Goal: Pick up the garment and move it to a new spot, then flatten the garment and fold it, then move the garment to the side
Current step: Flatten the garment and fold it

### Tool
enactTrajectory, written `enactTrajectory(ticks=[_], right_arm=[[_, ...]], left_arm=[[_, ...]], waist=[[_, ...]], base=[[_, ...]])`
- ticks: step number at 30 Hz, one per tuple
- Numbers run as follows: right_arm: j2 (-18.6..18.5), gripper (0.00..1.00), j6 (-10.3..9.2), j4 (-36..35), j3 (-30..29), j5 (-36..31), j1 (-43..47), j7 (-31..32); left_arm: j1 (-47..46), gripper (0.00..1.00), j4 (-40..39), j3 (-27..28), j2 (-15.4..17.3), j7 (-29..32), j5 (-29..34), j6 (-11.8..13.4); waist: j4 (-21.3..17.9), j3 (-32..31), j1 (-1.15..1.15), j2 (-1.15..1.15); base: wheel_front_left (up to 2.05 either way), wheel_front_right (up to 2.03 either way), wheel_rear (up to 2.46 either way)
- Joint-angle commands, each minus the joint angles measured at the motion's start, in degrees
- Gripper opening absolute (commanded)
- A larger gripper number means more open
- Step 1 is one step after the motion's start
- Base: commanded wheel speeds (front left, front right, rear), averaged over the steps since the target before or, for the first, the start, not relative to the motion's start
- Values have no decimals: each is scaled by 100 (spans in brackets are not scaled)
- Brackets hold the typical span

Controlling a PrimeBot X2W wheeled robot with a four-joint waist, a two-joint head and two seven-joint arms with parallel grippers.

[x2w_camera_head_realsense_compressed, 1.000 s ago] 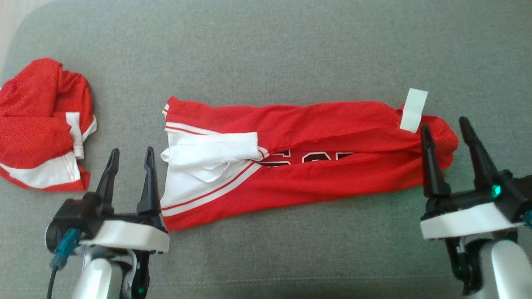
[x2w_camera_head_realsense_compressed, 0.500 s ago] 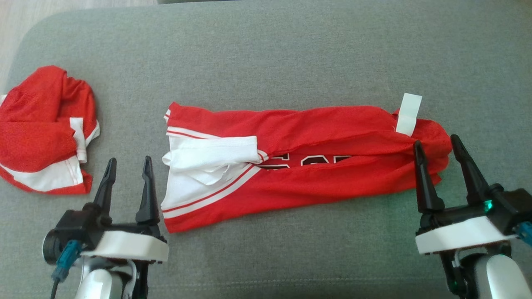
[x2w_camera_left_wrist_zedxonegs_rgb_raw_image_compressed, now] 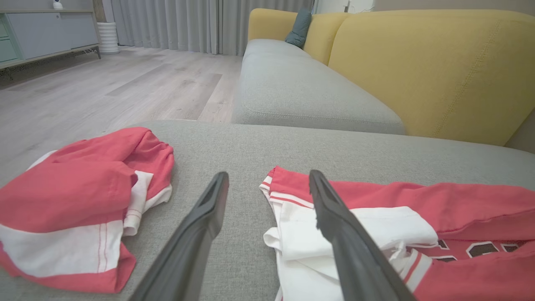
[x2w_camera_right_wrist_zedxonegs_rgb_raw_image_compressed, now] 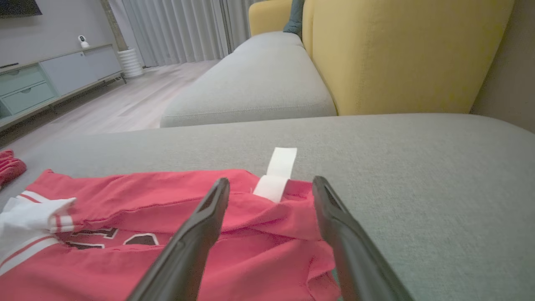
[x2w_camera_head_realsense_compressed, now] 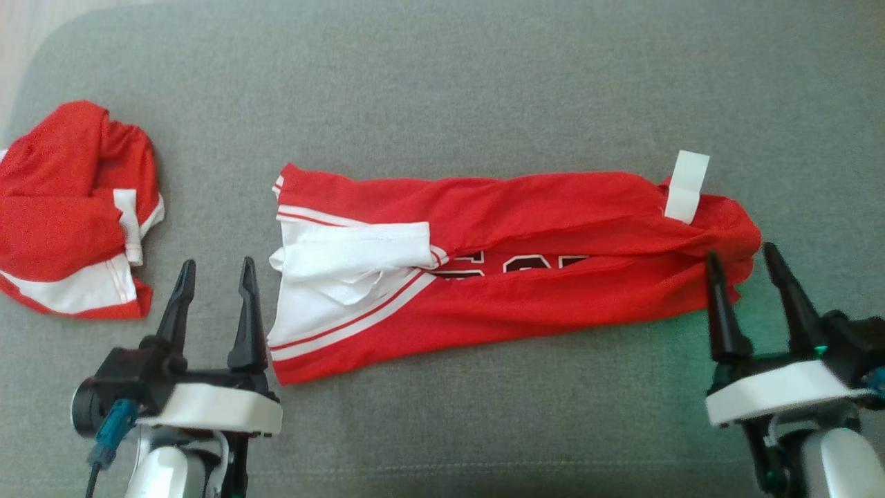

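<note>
A: What colour is the garment (x2w_camera_head_realsense_compressed: pixel 525 242) right of the left hand (x2w_camera_head_realsense_compressed: pixel 216 265)?
B: Red, with a white panel (x2w_camera_head_realsense_compressed: pixel 325 304) striped red nearest that hand, and dark letters (x2w_camera_head_realsense_compressed: pixel 515 265) outlined white.
A: And the bundle (x2w_camera_head_realsense_compressed: pixel 62 214) on the hand's other side?
B: Red, white-banded. The tag (x2w_camera_head_realsense_compressed: pixel 686 185) beyond the right hand (x2w_camera_head_realsense_compressed: pixel 740 252) is white; the cushion (x2w_camera_head_realsense_compressed: pixel 442 90) is grey.

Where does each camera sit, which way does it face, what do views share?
Head view: on the head, looking down at the grey cushion; left hand lower left, right hand lower right.
Left wrist view: on that wrist, along its fingers toward the yellow sofa back, over the long garment's white end.
Right wrist view: likewise along its fingers, over the tagged end.
Shared: all show the long garment; head and left wrist, the bunched garment.
</note>
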Motion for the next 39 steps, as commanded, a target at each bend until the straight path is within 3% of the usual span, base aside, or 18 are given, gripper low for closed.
enactTrajectory(ticks=[1, 8, 15, 26, 27, 28, 29, 39], right_arm=[[-90, 100, -5, -74, 23, 70, -274, 2], [-309, 100, -5, 789, -260, 211, -984, 123], [-165, 100, -5, 1524, -500, 290, -1248, 902], [84, 100, -5, 1421, -360, 720, -998, 2201], [95, 75, -5, 1359, -333, 759, -948, 2300], [104, 29, -5, 1301, -300, 798, -895, 2404], [112, 0, -5, 1242, -303, 849, -851, 2474], [132, 0, -5, 643, -850, 944, -703, 2337]], left_arm=[[-215, 100, -222, 188, 42, -35, 53, 26], [-492, 100, -247, 119, -2, -35, 78, -69], [-666, 100, -192, 101, -68, -35, 106, -154], [-732, 100, -161, 183, -143, -35, 165, -227], [-735, 100, -162, 189, -150, -35, 170, -232], [-737, 100, -164, 198, -157, -35, 174, -237], [-737, 100, -164, 206, -164, -35, 179, -241], [-718, 100, -167, 290, -211, -35, 227, -269]], waist=[[25, 96, 0, 0], [100, 487, 0, 0], [193, 662, 0, 0], [226, 736, 0, 0], [229, 735, 0, 0], [229, 734, 0, 0], [230, 732, 0, 0], [192, 690, 0, 0]], base=[[0, 0, 0], [0, 0, 0], [0, 0, 0], [0, 0, 0], [0, 0, 0], [0, 0, 0], [0, 0, 0], [0, 0, 0]])
